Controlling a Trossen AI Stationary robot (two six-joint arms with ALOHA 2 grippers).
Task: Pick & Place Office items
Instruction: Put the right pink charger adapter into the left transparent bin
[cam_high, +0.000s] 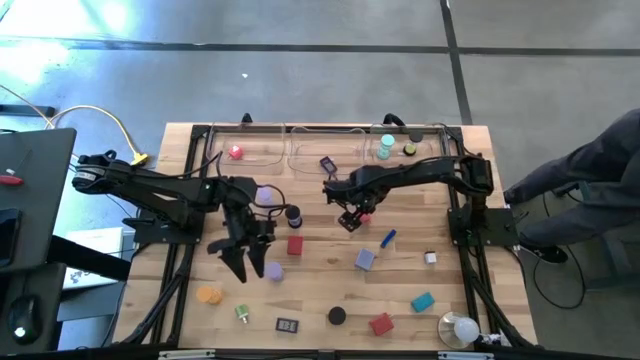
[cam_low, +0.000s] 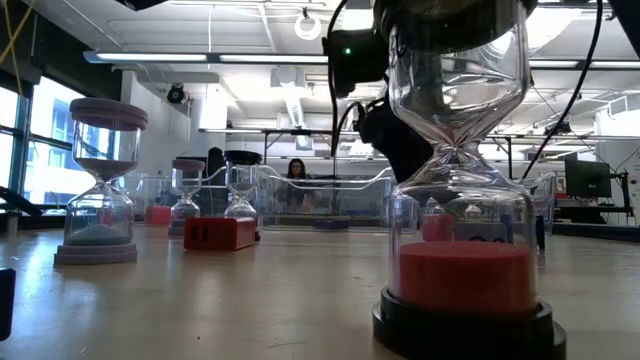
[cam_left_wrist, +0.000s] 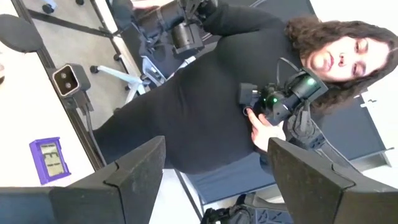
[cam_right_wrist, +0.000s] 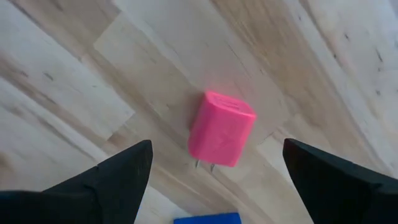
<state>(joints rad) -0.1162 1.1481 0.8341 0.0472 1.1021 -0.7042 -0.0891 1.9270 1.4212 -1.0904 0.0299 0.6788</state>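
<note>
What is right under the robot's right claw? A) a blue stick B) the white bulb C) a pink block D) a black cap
C: the right wrist view looks straight down on a pink block lying on the wooden table, between the spread fingers of the right gripper.

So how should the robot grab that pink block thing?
Best guess: from straight above, squeezing the two long flat sides of the pink block. It lies flat on the wooden table, two little metal prongs poking out one end, so pinching end to end could slip on them. The right hand hangs above it, fingers open wider than the block.
</note>
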